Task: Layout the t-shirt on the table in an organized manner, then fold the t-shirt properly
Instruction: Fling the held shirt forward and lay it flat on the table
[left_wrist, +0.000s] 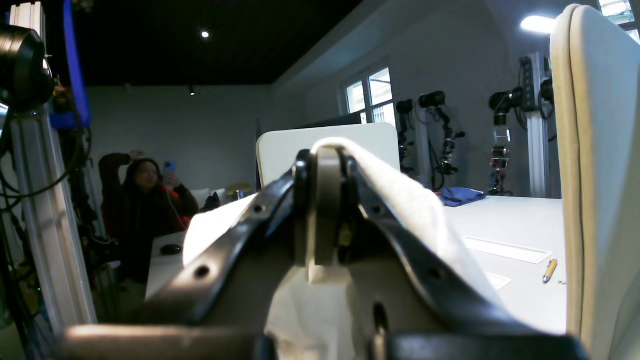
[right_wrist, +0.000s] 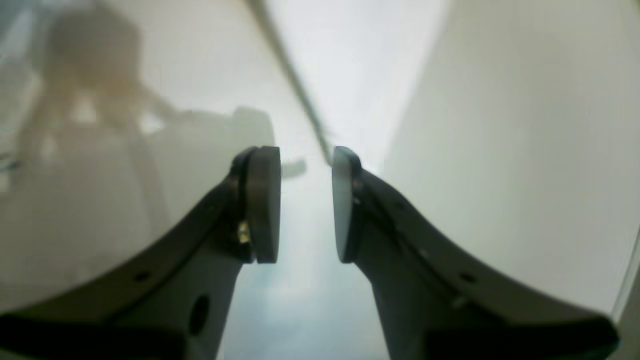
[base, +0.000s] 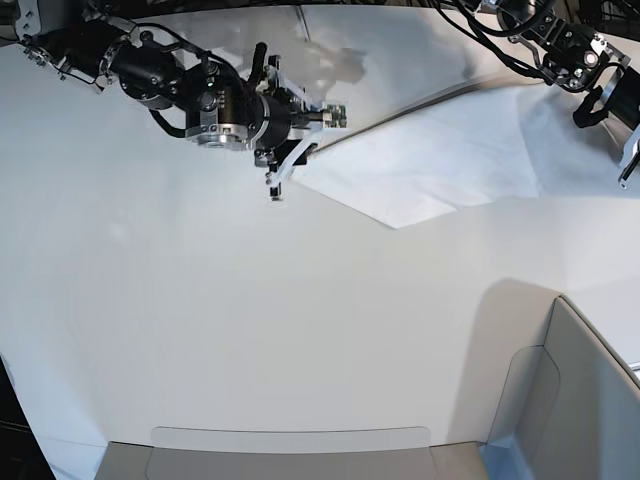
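The t-shirt (base: 440, 160) shows plain white cloth, no print visible, on the white table (base: 250, 330); both grippers are black, the left gripper (left_wrist: 325, 210) with pale grey pads, the right gripper (right_wrist: 306, 205) dark-padded

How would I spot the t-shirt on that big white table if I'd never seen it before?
Start at the wide white table and look to its far side, between the two arms. The t-shirt is the white cloth there, with one pointed corner toward the near side. Creases and shadowed edges set it apart from the smooth tabletop, and the left end effector pinches a fold of it.
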